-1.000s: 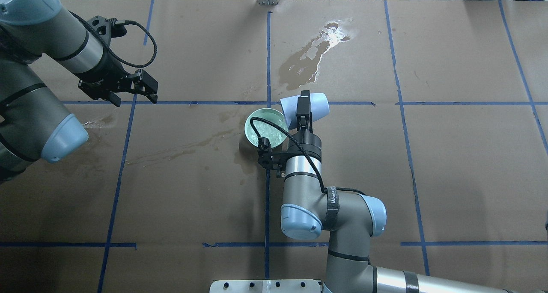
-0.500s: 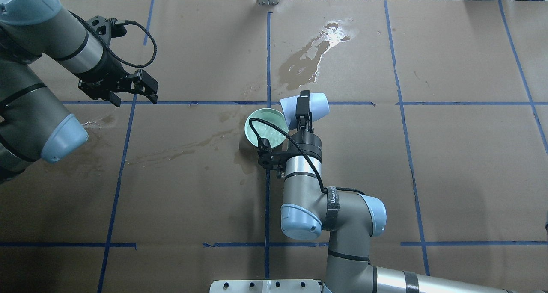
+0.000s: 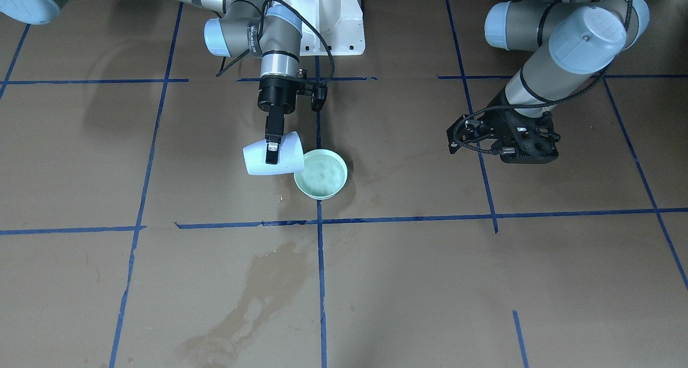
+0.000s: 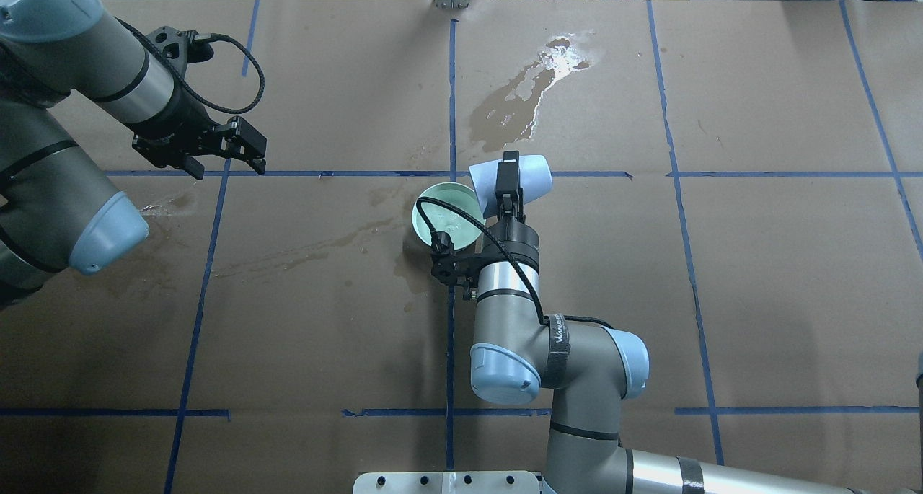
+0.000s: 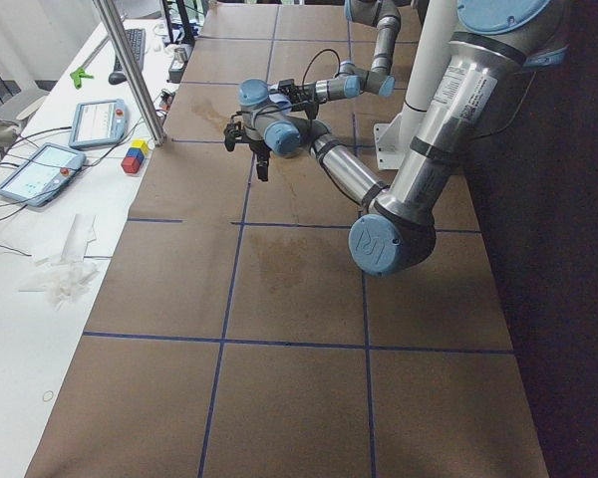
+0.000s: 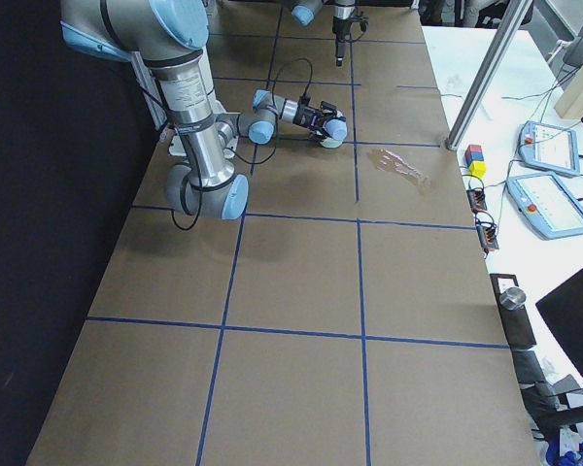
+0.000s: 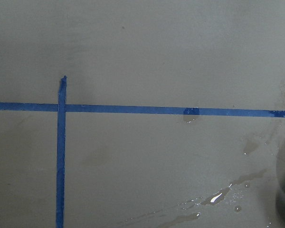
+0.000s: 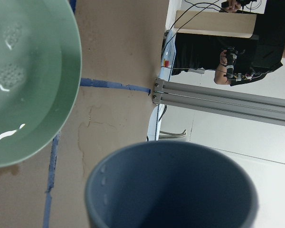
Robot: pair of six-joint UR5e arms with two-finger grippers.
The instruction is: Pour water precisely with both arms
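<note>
My right gripper [image 4: 510, 179] is shut on a pale blue-grey cup [image 4: 532, 172], which lies tipped on its side with its mouth over the rim of a mint-green bowl [image 4: 441, 204]. Water [image 3: 322, 175] lies in the bowl, faintly bubbled. From across the table the cup [image 3: 256, 158] sits beside the bowl [image 3: 307, 189], under the right gripper [image 3: 272, 152]. In the right wrist view the cup [image 8: 171, 190] shows only droplets inside, next to the bowl [image 8: 61, 95]. My left gripper [image 4: 225, 164] hangs open and empty far to the left, over a tape line; it is also seen as the left gripper [image 3: 524, 156].
Dark wet stains mark the brown paper: a large stain [image 4: 526, 94] beyond the cup and a streak [image 4: 310, 252] left of the bowl. A white pedestal [image 3: 322, 19] stands at the robot's base. Tablets [image 6: 549, 189] and a metal post [image 6: 486, 78] line the far edge.
The right arm and the tipped cup have shifted very slightly to the left. The ripples in the bowl have calmed. The left arm has not moved.
</note>
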